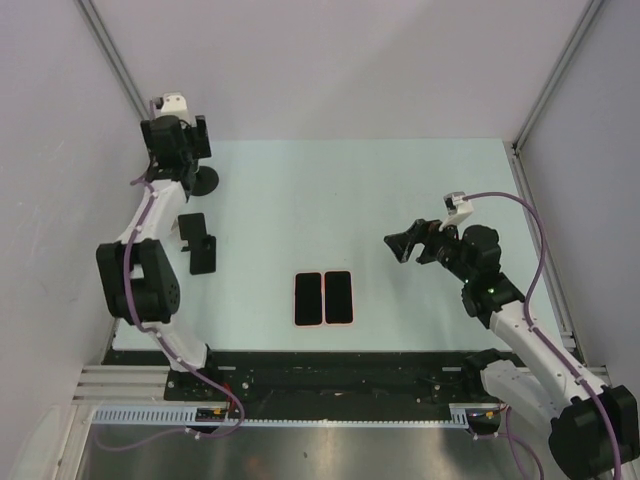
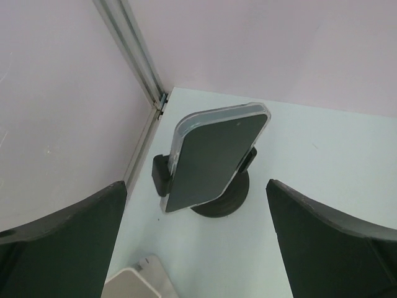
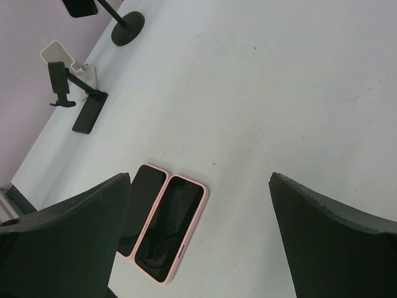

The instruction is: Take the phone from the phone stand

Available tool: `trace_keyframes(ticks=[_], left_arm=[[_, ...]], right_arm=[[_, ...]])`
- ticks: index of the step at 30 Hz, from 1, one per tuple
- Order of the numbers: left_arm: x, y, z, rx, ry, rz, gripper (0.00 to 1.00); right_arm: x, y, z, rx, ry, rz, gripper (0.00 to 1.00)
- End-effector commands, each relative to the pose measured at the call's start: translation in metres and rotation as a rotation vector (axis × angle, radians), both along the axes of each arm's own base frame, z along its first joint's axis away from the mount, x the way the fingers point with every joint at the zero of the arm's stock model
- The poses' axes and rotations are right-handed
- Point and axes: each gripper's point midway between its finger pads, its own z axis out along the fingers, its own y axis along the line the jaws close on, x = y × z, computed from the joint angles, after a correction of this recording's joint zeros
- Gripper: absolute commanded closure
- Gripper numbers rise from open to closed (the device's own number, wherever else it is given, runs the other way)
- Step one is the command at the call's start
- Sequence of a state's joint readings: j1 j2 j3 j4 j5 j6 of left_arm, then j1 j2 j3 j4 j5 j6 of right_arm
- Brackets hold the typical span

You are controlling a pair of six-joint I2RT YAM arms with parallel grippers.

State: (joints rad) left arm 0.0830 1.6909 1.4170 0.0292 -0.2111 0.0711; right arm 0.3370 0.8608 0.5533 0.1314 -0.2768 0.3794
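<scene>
Not yet squarely lined up: the left pincer (image 2: 195, 185) is spread wide in front of the phone (image 2: 214, 155) and touches nothing.
Leaning back in its clear case, the phone sits in the cradle of the round-based phone stand (image 2: 228, 202) at the far-left corner of the worktop (image 2: 335, 155). The fingers hang apart on either side, probably so they can close across the case's long edges and lift it out. The right pincer (image 3: 200, 181), also wide and holding nothing, hangs near two pink-cased phones (image 3: 170, 226) lying flat side by side, likely parked clear of the left arm's work.
</scene>
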Motion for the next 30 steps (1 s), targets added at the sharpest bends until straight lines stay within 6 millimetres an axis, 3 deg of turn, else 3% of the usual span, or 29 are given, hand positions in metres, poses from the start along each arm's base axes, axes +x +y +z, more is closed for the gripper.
trace_keyframes(ticks=[1,4,5,8,19,30], left_arm=[[0.026,0.004,0.04,0.148,-0.1,0.079,0.0],[0.034,0.014,0.035,0.203,-0.101,0.184,0.0],[0.04,0.004,0.032,0.214,-0.109,0.194,0.0],[0.041,0.009,0.033,0.216,-0.126,0.27,0.0],[0.064,0.018,-0.002,0.243,-0.073,0.331,0.0],[0.072,0.02,-0.025,0.213,-0.057,0.358,0.0]], right_arm=[[0.005,0.005,0.002,-0.007,-0.029,0.024,0.0],[0.008,0.004,-0.004,-0.01,-0.012,0.022,0.0],[0.008,0.004,-0.005,-0.009,-0.007,0.025,0.0],[0.009,0.004,-0.008,-0.01,0.004,0.026,0.0],[0.012,0.004,-0.015,-0.011,0.024,0.029,0.0],[0.014,0.004,-0.018,-0.01,0.034,0.031,0.0]])
